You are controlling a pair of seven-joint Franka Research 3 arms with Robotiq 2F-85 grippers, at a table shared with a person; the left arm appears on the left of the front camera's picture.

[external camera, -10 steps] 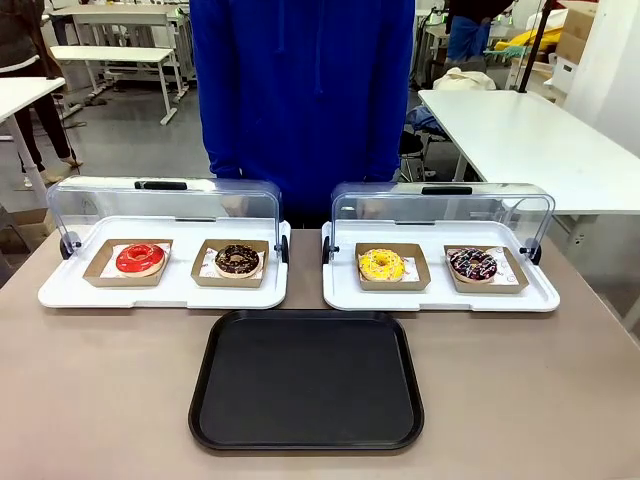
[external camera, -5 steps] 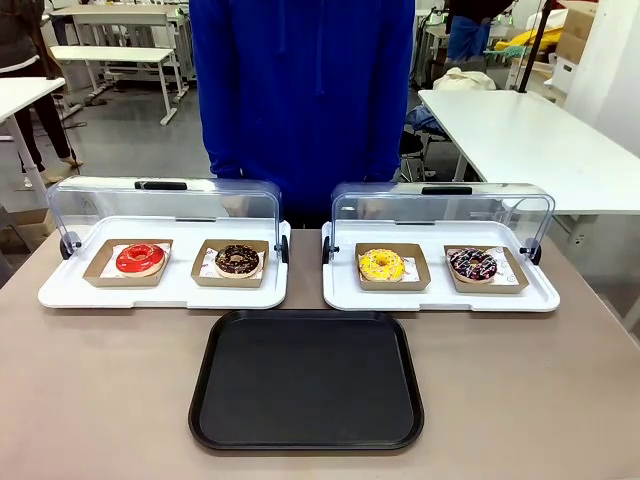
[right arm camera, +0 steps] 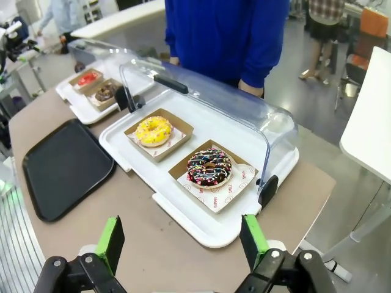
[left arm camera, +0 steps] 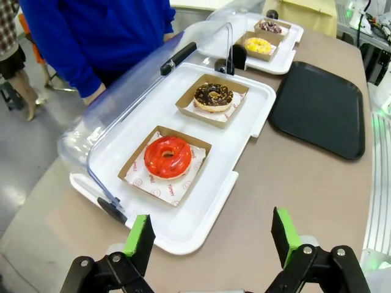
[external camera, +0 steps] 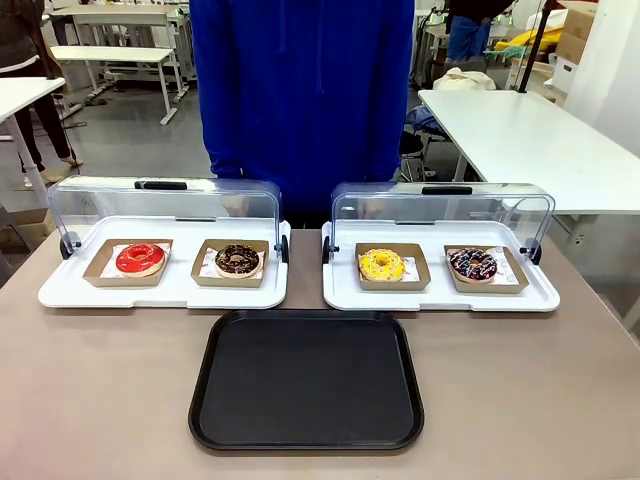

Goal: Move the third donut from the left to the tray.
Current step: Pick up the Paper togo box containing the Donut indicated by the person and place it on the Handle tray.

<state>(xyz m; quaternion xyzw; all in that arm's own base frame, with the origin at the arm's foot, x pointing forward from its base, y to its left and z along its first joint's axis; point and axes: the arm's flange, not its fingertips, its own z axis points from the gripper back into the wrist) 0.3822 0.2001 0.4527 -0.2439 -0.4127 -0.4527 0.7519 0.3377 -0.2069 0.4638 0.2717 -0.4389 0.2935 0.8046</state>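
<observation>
— Has anything moved since a second ago?

— Nothing; your front view matches it exactly. The tray (external camera: 305, 385) lies bare at the near middle of the table (external camera: 100, 400). Behind it to the right, the right display base (external camera: 440, 297) has its clear lid (external camera: 440, 205) tipped back. The third donut (external camera: 381, 264) sits in its left cardboard square (external camera: 420, 272).

— Which arm do you send?

— The right gripper (right arm camera: 182, 238), I'd judge. Its fingers stand wide apart on nothing, with the donut ahead and to their left. The left gripper (left arm camera: 211, 231), likewise spread and empty, hangs by the left display base (left arm camera: 208, 201), well apart from it.
</observation>
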